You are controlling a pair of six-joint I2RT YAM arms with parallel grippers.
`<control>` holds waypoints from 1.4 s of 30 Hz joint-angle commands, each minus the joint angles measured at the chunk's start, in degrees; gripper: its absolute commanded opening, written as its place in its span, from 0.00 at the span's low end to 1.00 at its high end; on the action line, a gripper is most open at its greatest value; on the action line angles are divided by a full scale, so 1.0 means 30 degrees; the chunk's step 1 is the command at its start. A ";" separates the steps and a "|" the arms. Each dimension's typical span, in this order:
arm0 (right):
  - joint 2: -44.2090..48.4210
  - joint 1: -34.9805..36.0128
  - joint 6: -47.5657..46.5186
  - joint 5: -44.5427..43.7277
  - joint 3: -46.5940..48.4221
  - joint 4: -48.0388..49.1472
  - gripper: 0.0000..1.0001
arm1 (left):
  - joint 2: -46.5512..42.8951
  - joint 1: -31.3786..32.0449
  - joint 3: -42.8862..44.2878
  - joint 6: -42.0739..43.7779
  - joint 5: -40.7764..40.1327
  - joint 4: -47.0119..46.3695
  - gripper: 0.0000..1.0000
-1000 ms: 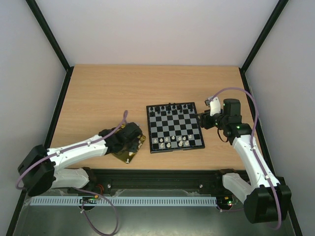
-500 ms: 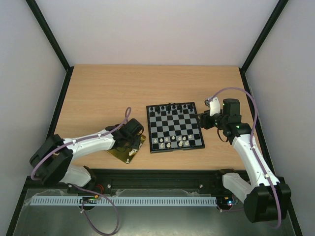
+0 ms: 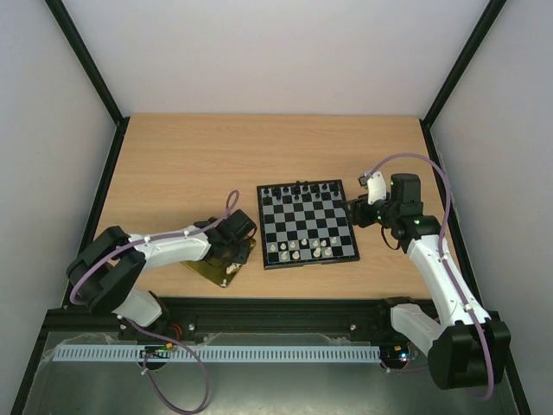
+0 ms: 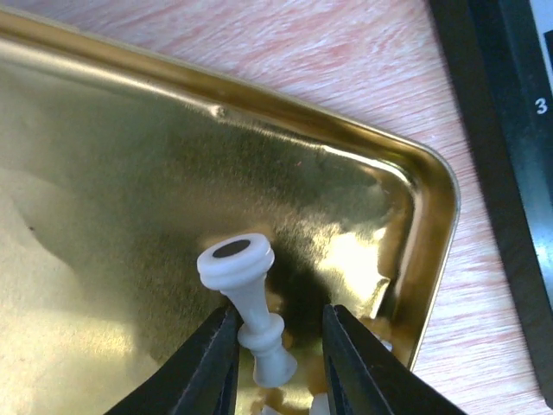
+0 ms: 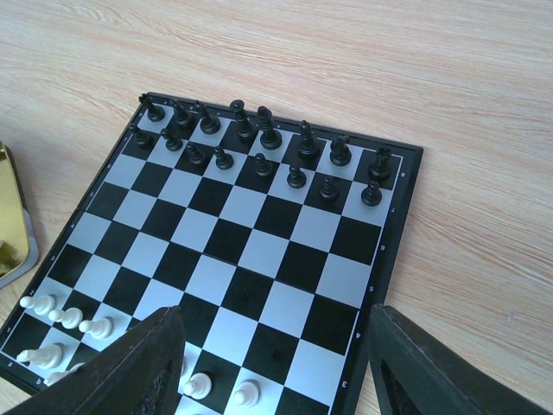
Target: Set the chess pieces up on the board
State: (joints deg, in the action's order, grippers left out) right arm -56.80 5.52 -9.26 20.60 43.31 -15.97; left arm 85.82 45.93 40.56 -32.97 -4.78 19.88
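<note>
Spread partway, my left jaws stand around one white chess piece. It leans tilted, round base uppermost, against one jaw and clear of the other, so nothing pinches it. Its head rests in a corner of the gold tray, and the board lies just beside the tray on the tabletop. Spread wide, my right jaws hold nothing, just beside the board's right edge. Other white chess pieces fill its near rows and black chessmen the far rows.
</note>
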 commanded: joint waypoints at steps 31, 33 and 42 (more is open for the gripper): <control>0.1081 0.4424 -1.2253 0.5160 0.4547 -0.6983 0.47 | -0.4368 -0.0254 0.5746 0.3835 0.9371 0.3914 0.10; 0.0797 0.5674 -1.3104 0.3852 0.5043 -0.7108 0.47 | -0.4205 -0.0281 0.6134 0.3977 1.1007 0.3935 0.10; -0.0522 1.1294 -1.5271 -0.1445 0.5780 -0.7611 0.52 | -0.3365 -0.0282 0.7253 0.3777 1.5647 0.3658 0.09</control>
State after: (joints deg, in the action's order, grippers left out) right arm -57.30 33.87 -50.61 24.95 59.64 -35.51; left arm 74.50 45.41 60.10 -21.85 32.97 30.55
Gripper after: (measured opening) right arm 0.501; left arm 0.099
